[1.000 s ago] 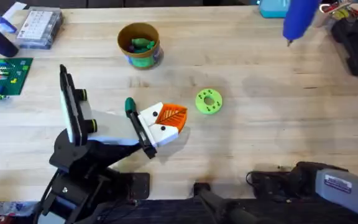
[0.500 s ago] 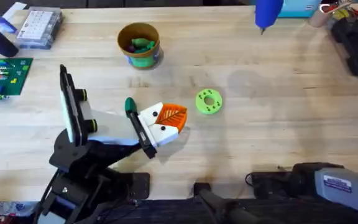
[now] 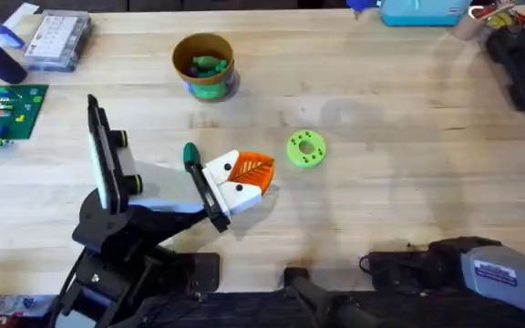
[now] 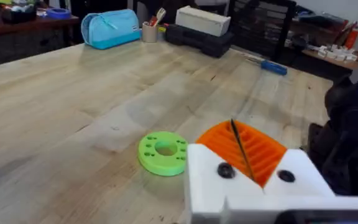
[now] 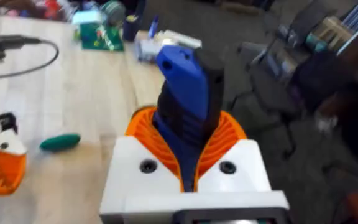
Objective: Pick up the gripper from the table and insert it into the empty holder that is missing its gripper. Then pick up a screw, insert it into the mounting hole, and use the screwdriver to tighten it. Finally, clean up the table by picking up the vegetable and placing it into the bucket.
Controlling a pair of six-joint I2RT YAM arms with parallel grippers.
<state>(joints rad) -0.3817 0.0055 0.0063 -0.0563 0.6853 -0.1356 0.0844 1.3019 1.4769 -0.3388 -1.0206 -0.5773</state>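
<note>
Right end effector (image 5: 188, 171) clamped on the blue screwdriver (image 5: 185, 102). Left end effector (image 4: 253, 168): closed. Its orange gripper (image 3: 249, 171) held above the table, lower-left centre of the surface (image 3: 408, 155). Bucket (image 3: 204, 64) upper left, green vegetable (image 3: 210, 65) inside.

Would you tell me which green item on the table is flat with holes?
The lime-green ring beside the gripper; the green vegetable is a solid oval.

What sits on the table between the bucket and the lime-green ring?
Nothing: in the overhead view, bare wood runs from the bucket to the lime-green ring.
</note>
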